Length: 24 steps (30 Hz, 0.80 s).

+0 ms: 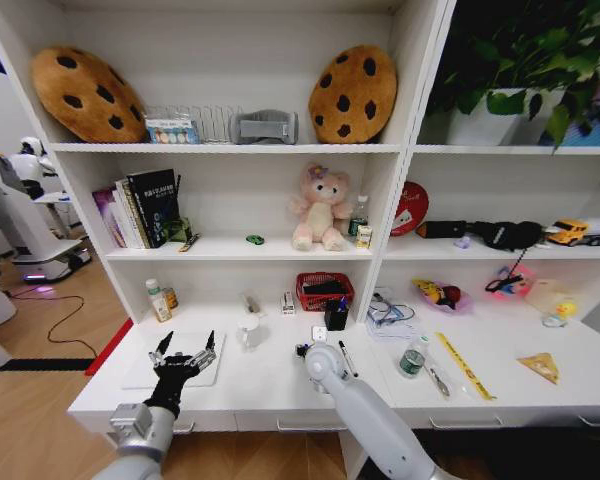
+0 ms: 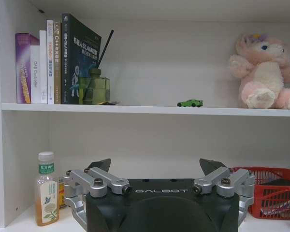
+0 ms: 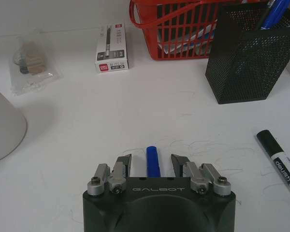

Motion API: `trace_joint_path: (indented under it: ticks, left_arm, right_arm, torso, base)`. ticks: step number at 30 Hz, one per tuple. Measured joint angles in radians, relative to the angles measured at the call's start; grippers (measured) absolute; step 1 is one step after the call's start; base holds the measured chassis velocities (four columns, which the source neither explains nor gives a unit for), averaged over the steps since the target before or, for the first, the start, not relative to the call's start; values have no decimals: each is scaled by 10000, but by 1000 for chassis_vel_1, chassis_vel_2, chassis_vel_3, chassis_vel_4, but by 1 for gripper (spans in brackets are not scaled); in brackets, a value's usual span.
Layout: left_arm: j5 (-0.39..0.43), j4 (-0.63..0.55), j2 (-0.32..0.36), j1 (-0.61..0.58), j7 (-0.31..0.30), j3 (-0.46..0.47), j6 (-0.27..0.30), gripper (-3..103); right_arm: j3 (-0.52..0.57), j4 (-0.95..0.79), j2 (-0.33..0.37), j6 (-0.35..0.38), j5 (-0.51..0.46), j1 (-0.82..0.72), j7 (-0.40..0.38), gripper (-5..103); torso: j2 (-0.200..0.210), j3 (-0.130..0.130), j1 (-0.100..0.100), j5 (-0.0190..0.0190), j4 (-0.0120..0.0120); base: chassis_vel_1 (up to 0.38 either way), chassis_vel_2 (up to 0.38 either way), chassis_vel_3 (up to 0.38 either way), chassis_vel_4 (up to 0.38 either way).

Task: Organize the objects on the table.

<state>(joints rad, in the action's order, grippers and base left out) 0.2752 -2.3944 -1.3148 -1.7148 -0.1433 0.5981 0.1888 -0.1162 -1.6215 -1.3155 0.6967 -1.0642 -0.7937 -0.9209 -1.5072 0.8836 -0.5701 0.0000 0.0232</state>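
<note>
The right gripper (image 3: 151, 161) is down low over the long white desk (image 1: 280, 385), jaws spread a bit, with a blue pen (image 3: 152, 160) sitting in the gap between the fingertips. The pen looks like a stubby blue plastic barrel with a squared-off end pointing away from the gripper; I can't really tell if the pads are touching it yet or just flanking it, since the gripper body hides the rest. Just beyond the fingertips and off to one side stands a black mesh pen cup (image 3: 251, 53) with blue pens poking out, and right next to that a red plastic basket (image 3: 176, 29). A black-capped white marker (image 3: 279, 162) lies flat on the desk beside the gripper, apart from it. Farther ahead there's a small white box with red print (image 3: 111, 47) and a clear plastic bag of small bits (image 3: 31, 60).

The left gripper (image 1: 185, 352) hovers above a thin white board (image 1: 140, 375) lying flat near the desk's left front corner, fingers wide apart and holding nothing. Ahead of it, a clear white-capped bottle of yellowish liquid (image 2: 46, 188) stands upright against the shelf wall. One shelf up from that gripper sits a tiny green toy car (image 2: 190, 103), between a green glass diffuser bottle (image 2: 94, 87) and a pink plush toy (image 2: 264, 72). A yellow ruler (image 1: 464, 364) lies on the desk well to the right of the right gripper.
</note>
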Motion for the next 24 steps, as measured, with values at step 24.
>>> trace_joint_path:
  ticks: [24]
  left_arm:
    - [0, 0, 0, 0, 0, 0, 0, 100]
  right_arm:
    - [7, -129, 106, -7, -55, -182, 44, 9]
  torso:
    - [-1, 0, 2, 1, -1]
  base:
    - [0, 0, 0, 0]
